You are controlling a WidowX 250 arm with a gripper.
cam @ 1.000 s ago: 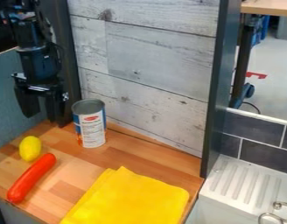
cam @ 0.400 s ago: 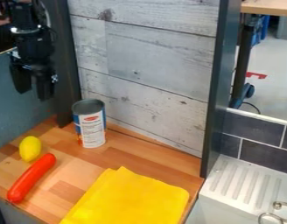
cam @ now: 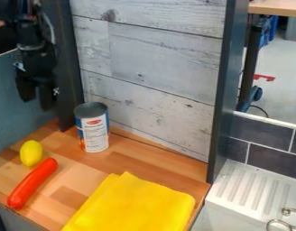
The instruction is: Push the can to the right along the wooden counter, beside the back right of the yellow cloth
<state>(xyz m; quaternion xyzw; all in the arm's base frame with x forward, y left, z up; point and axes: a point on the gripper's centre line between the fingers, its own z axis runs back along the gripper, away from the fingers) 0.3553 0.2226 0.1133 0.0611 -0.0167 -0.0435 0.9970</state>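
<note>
So, we've got the black gripper (cam: 36,100) hanging over the back left part of the wooden counter (cam: 156,158), at the upper left of the camera view. Its two fingers are spread, pointing down with a visible gap between them, and we see nothing pinched in there.

Closest to it is the can (cam: 95,131), which we find standing upright by the back wall (cam: 162,67), a bit lower and further right in the view than the fingertips. It's got a grey top end and a mostly white label with some blue and red on it.

Further forward on the left we spot a yellow lemon (cam: 31,153), lying just beside the upper end of a red sausage (cam: 32,184). The sausage sits at a slant, lower end toward the counter's front left edge. Over at the front, right of the sausage, we have a folded yellow cloth (cam: 135,205) lying flat, well apart from the can.

Past the dark upright panel (cam: 228,67) on the right, we can see a white ridged drainboard (cam: 241,185) with dark tiles (cam: 272,158) behind it, plus some curved metal (cam: 290,211) at the lower right.
</note>
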